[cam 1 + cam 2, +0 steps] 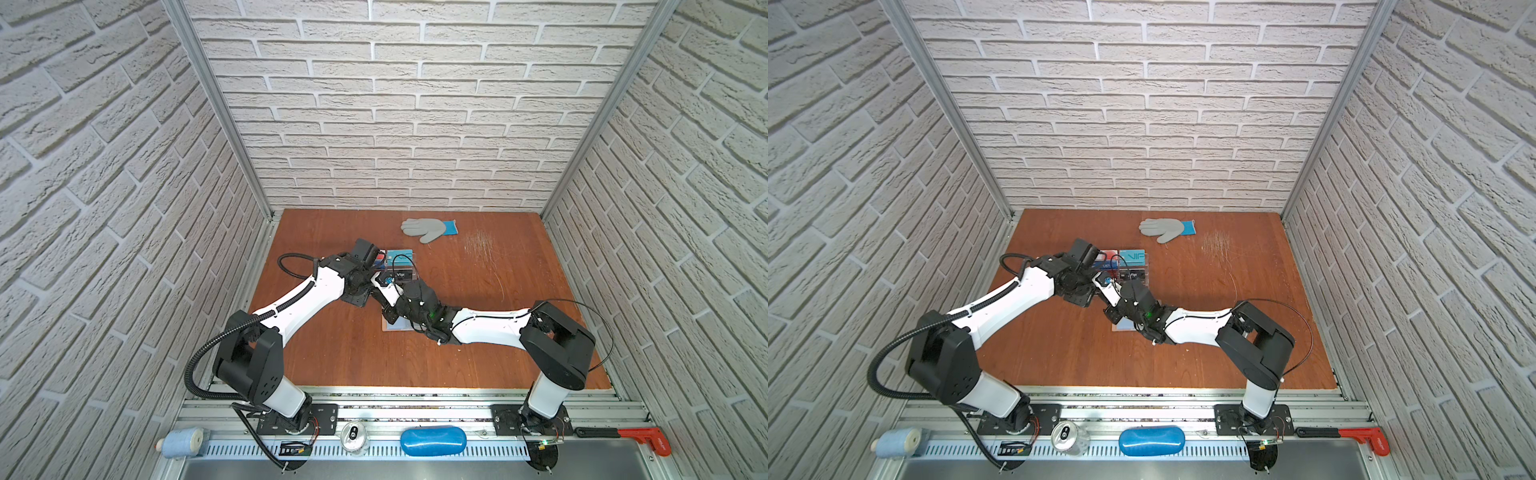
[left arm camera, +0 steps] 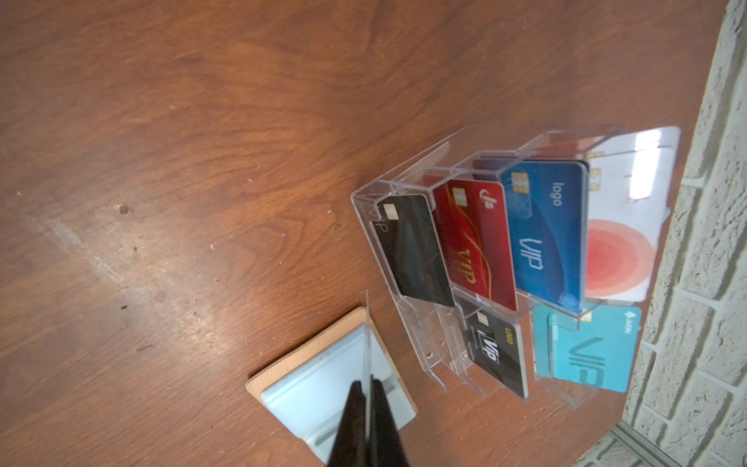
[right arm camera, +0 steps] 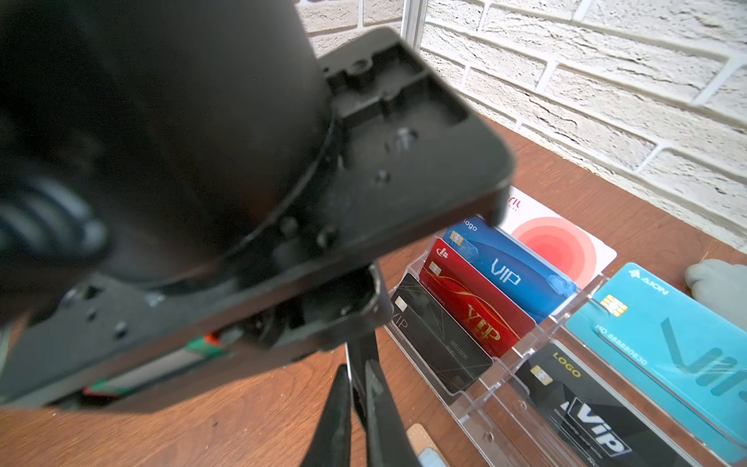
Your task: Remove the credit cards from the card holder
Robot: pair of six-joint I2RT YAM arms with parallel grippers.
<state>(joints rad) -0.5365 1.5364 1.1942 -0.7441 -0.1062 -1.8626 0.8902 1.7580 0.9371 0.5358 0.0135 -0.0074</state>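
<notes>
Left fingers (image 2: pixel 368 388): pressed shut on the held card (image 2: pixel 367 323). I see the card edge-on, rising straight out of the pinch above the card holder.
Right fingers (image 3: pixel 355 384): closed to almost nothing, close against my left wrist housing. A thin strip shows between them, but I cannot tell whether it is that same card.
Card holder (image 2: pixel 315 384): lies open on the surface (image 2: pixel 161 161), tan cover down and grey-blue sleeve pages up. It is just beside the clear stand (image 2: pixel 428 356) and partly under my right arm in both top views.
Other credit cards (image 2: pixel 477 242): black, red, blue, white with a red circle, a second black and teal, standing in the stand's tiers.
Handling: I judge the card light, stiff and slick. It should flex a little without creasing and could slide out of a weak pinch.
Where to hold: flat on both faces, near a short edge, leaving most of the card free.
Holder: soft and light, so I expect it to drag along unless it is pinned.
</notes>
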